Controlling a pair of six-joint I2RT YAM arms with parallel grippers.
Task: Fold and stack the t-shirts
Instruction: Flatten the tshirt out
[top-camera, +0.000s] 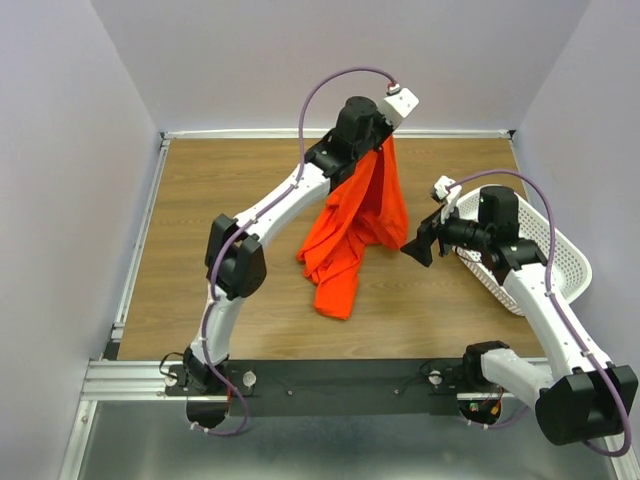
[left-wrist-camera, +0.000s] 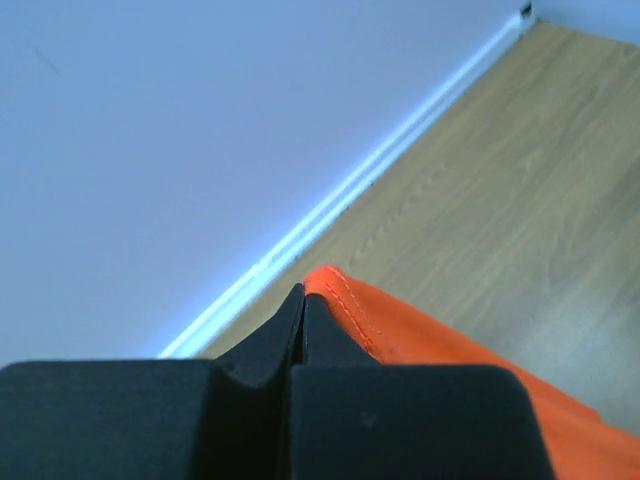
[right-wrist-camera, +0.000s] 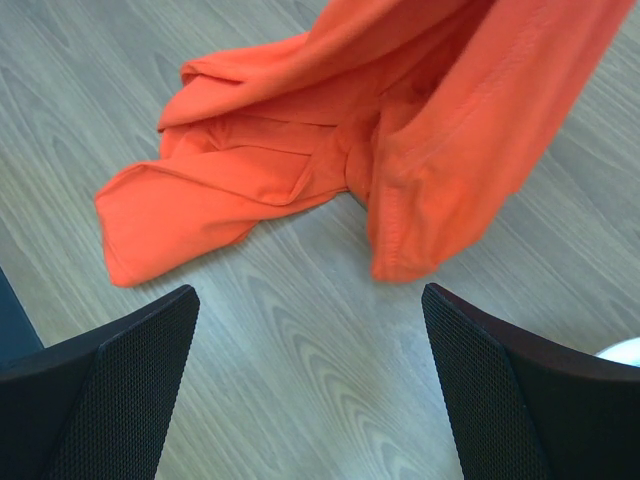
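Note:
One bright orange t-shirt (top-camera: 360, 215) hangs from my left gripper (top-camera: 385, 143), which is raised over the back of the table; the shirt's lower part lies crumpled on the wood. In the left wrist view the gripper (left-wrist-camera: 303, 296) is shut on a stitched hem of the t-shirt (left-wrist-camera: 430, 340). My right gripper (top-camera: 416, 245) is held well above the table, just right of the hanging cloth, and is open. In the right wrist view the gripper (right-wrist-camera: 310, 290) holds nothing; the t-shirt (right-wrist-camera: 300, 170) drapes ahead of it, and a dangling fold ends near the right finger (right-wrist-camera: 520, 390).
A white perforated basket (top-camera: 555, 255) lies tilted at the table's right edge, behind the right arm. The wooden table (top-camera: 230, 190) is enclosed by pale walls at the back and sides. The arms' black base rail (top-camera: 340, 378) runs along the near edge.

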